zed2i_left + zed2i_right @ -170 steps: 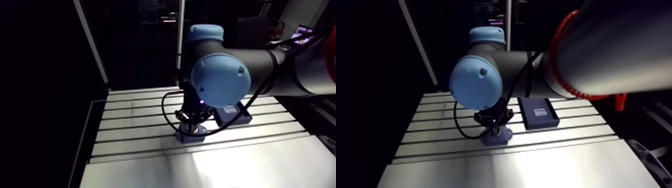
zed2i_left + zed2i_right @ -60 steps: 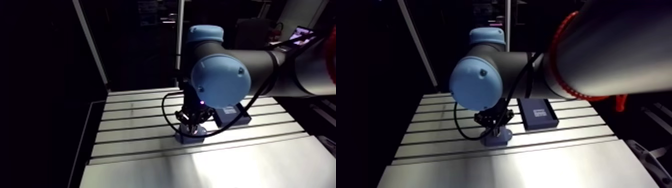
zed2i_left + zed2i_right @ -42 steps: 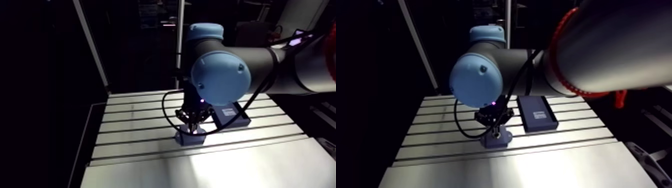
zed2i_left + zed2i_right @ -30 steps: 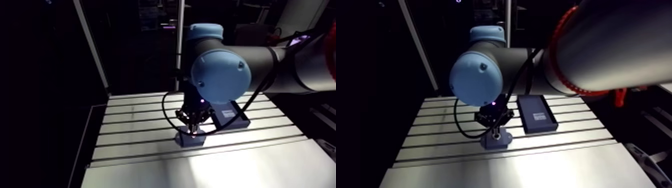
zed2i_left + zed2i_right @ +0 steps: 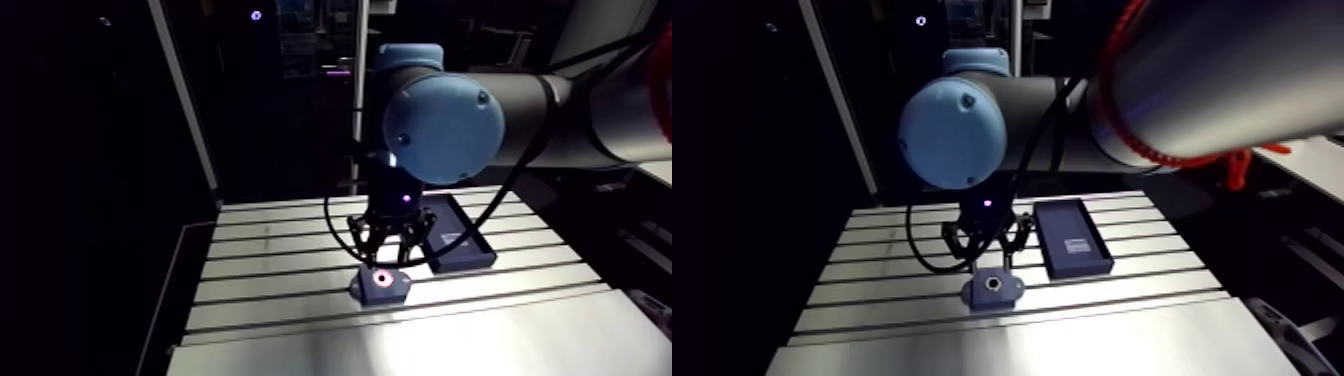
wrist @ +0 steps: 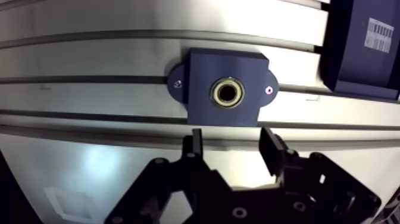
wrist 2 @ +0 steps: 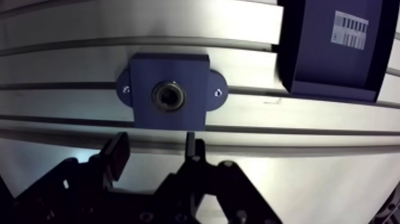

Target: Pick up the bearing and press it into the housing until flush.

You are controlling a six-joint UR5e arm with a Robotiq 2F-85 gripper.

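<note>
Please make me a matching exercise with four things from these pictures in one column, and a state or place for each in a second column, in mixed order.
1. bearing
2. housing
3. gripper
4. tray

A. open, holding nothing
B. carries a white label
C. seated in the middle of the housing
D. dark blue block with a rounded ear on each side

Pairs: 1-C; 2-D; 3-A; 4-B
</note>
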